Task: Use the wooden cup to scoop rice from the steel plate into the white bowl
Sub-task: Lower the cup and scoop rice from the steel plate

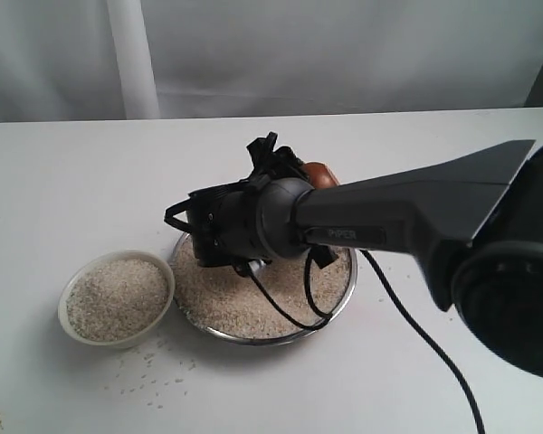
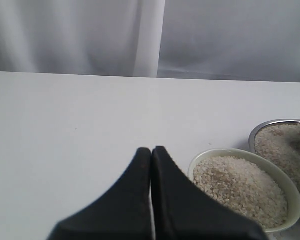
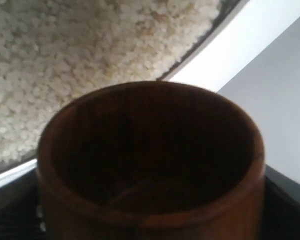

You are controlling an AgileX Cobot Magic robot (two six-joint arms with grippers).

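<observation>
The steel plate holds a flat bed of rice. To its left stands the white bowl, heaped with rice. My right gripper hangs over the far side of the plate, shut on the wooden cup. Seen from the right wrist, the cup fills the view, its inside dark with no grains visible, above the plate's rice and rim. My left gripper is shut and empty, well above the table beside the bowl. It is out of the exterior view.
Loose grains are scattered on the white table in front of the bowl. The right arm's black cable trails over the plate and down the table. A white curtain hangs behind the table's far edge.
</observation>
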